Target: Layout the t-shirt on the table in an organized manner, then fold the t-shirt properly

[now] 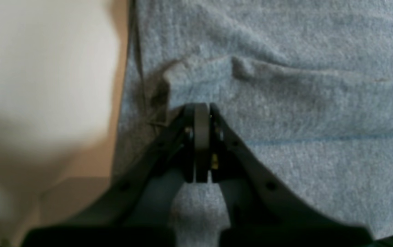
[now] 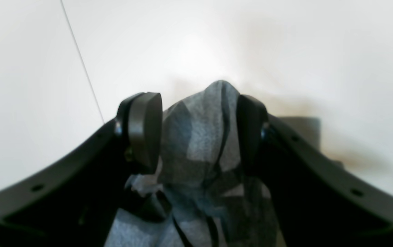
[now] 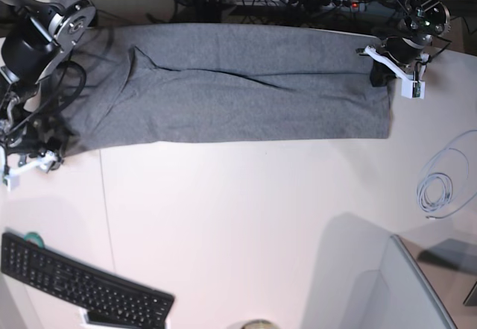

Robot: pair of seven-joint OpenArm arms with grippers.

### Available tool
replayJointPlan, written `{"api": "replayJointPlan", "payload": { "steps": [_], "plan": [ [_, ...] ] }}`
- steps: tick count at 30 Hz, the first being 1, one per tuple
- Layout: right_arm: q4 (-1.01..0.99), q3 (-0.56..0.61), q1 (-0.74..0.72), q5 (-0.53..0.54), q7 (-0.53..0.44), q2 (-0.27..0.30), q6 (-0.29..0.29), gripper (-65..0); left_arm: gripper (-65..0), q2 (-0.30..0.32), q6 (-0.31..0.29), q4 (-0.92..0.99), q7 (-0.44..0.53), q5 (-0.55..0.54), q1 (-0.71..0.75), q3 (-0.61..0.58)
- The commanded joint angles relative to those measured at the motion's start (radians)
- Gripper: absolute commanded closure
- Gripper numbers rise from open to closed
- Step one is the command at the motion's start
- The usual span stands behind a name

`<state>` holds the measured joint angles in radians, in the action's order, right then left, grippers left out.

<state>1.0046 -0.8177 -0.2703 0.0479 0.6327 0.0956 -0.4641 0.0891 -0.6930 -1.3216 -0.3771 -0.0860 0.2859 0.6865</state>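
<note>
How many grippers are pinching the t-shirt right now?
1. The left gripper is shut on the t-shirt at its end on the base view's right; the right gripper is still part open around bunched cloth at the opposite end, over the table.

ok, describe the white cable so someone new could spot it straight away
Start from the table in the base view and go to its right edge, below the t-shirt. The cable lies there in a small loose coil, with one strand trailing off to the right. It is thin and white, apart from the shirt, unlike the black keyboard at the opposite bottom-left corner.
</note>
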Motion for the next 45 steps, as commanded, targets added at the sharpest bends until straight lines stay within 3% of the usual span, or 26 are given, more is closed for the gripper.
{"api": "replayJointPlan", "payload": {
  "steps": [1,4,9,16,19,23,42,45],
  "plan": [
    [0.013,0.004,-0.022,0.013,-0.017,0.013,-0.008,-31.8,0.0,0.013,-0.005,-0.012,0.019,-0.013,0.000,0.003],
    [0.013,0.004,-0.022,0.013,-0.017,0.013,-0.008,-31.4,0.0,0.013,-0.005,-0.012,0.019,-0.013,0.000,0.003],
    [0.013,0.004,-0.022,0.013,-0.015,0.013,-0.008,-12.2,0.0,0.013,-0.005,-0.012,0.019,-0.013,0.000,0.006],
    [-0.007,0.005,-0.022,0.013,-0.012,0.014,-0.008,-10.1,0.0,0.013,-0.005,-0.011,0.019,-0.013,0.000,0.008],
    [-0.071,-0.001,-0.027,0.011,-0.014,0.023,-0.006,0.0,0.0,0.013,-0.005,-0.011,0.019,-0.013,0.000,0.009],
    [-0.085,-0.004,-0.025,0.011,-0.017,0.036,0.023,-0.8,0.0,0.013,-0.005,-0.011,0.019,-0.013,0.000,0.009],
    [0.000,0.005,-0.004,0.010,-0.018,0.037,0.026,-0.6,0.0,0.014,-0.005,-0.011,0.019,-0.013,0.000,0.009],
    [0.000,0.004,0.010,0.010,-0.018,0.037,0.067,-0.6,0.0,0.014,-0.005,-0.011,0.019,-0.013,0.000,0.009]
  ]
}}
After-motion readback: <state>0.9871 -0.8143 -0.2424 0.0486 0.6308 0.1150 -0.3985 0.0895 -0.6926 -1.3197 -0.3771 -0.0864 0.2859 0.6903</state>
